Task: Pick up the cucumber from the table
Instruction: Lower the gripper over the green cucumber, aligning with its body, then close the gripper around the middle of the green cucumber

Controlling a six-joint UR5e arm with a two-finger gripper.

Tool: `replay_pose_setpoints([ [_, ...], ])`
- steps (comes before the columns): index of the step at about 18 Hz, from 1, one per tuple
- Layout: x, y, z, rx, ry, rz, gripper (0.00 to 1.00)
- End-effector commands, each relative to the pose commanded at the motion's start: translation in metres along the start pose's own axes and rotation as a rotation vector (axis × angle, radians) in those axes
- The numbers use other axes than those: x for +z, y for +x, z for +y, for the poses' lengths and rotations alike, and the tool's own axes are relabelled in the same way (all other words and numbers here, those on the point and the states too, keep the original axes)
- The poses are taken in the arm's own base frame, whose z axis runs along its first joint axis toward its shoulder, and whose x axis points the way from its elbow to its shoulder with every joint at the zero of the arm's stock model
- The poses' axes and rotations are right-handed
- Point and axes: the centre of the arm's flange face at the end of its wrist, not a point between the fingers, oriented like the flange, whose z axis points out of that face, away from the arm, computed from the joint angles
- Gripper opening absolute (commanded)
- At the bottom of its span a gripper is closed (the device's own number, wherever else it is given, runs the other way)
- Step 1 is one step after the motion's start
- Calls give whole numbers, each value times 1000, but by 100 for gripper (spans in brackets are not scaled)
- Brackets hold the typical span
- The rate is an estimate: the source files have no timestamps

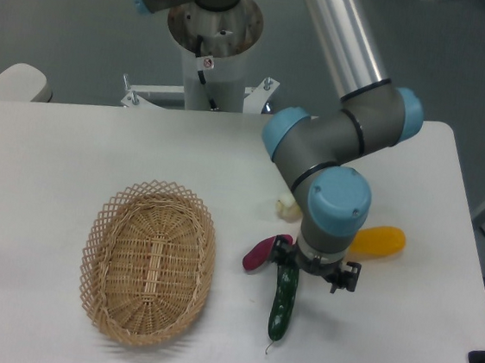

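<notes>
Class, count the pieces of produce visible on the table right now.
4: cucumber under the gripper, purple sweet potato left, bok choy base behind, yellow piece right. The arm may hide more.

bok choy (286, 208) mostly hidden by arm, pincer (313, 274) state unclear

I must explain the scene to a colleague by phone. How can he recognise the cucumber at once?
Start at the woven basket on the white table, then look right. The cucumber lies there, under the arm's claw. It is long, slim, glossy dark green, unlike the short purple sweet potato beside it.
</notes>
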Motion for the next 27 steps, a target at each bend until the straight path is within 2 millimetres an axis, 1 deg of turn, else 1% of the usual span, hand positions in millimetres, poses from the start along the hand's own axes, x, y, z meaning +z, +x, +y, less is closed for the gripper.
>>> replay_pose_setpoints([
  [2, 16, 4, 2, 5, -2, -4, 100],
  [6, 33, 12, 9, 11, -4, -4, 100],
  [9, 40, 12, 9, 9, -9, -4, 100],
  [12, 41, 13, 8, 14, -9, -4, 100],
  [13, 41, 13, 8, 14, -5, -8, 98],
  [14, 42, 12, 7, 14, -4, -9, 85],
  [15, 42, 12, 7, 15, -4, -9, 60],
  [16, 42, 12, 7, 21, -3, -8, 43],
  [17, 41, 12, 7, 21, -2, -10, 32],
  [18, 41, 12, 7, 23, -1, -11, 27],
  [19, 40, 12, 7, 24, 0, -12, 26],
  [23, 35, 8, 5, 35, 7, -19, 25],
  [26, 13, 1, -1, 37, 35, -46, 25],
  [27, -2, -3, -5, 37, 54, -59, 25],
])
